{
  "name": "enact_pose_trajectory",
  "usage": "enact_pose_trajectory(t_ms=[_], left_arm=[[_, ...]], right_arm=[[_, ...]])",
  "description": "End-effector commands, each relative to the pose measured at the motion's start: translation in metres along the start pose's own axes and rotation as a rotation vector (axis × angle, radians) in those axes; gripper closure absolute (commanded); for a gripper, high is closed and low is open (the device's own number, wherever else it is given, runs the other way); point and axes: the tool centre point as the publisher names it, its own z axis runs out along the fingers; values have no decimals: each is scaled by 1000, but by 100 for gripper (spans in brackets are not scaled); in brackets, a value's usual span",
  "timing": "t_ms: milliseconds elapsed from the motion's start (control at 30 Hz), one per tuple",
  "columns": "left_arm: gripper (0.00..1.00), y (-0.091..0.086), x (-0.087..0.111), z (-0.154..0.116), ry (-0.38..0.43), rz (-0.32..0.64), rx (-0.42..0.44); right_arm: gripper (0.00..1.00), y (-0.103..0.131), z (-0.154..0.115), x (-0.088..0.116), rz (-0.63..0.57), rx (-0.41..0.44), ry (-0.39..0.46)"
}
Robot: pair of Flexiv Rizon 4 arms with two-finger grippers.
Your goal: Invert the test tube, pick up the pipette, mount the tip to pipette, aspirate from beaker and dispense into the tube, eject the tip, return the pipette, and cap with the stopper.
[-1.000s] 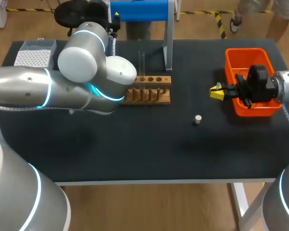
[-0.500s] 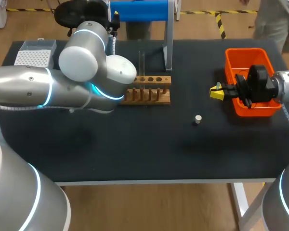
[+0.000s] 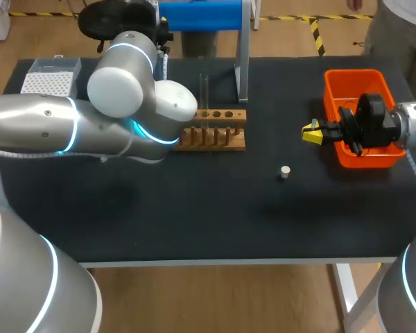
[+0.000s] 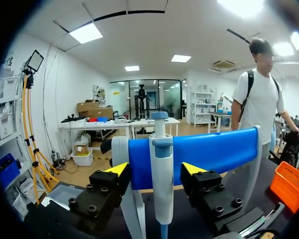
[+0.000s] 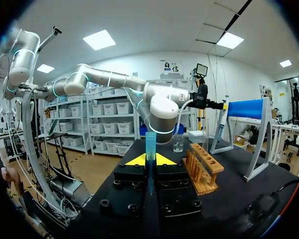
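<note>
My left arm (image 3: 118, 90) has crept a touch to the right over the last second. It's a small shift, and the left gripper's fingers are closing too. From its wrist camera the left gripper (image 4: 156, 170) sits squarely on the pipette (image 4: 159, 149), which hangs upright on the blue stand (image 4: 214, 152). The fingers are spread wide, one on each side of the pipette body, and there is daylight on both sides. So there's no grasp yet, and I read this as the fingers closing in to take it.

My right arm hasn't budged. The right gripper (image 5: 149, 160) is pressed together on the pipette tip (image 5: 150, 142) and holds it upright, out in front of the orange bin (image 3: 353, 80) and well apart from the wooden rack (image 3: 218, 132). The stopper (image 3: 285, 171) lies where it was, alone on the dark table (image 3: 194, 215) between rack and bin. The beaker (image 5: 178, 144) stands beyond the rack, untouched.

My judgement is that the tube step is done and the pipette pick-up is under way. The risk is nudging the pipette off its hanger if the fingers close off-centre.
</note>
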Motion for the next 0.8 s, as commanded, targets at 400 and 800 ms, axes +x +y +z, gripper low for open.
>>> enact_pose_trajectory(t_ms=[400, 800], left_arm=[[51, 6, 5, 10, -4, -12, 1], [51, 6, 4, 16, -8, -11, 3]], right_arm=[[100, 1, -1, 1, 0, 3, -1], [100, 1, -1, 1, 0, 3, -1]])
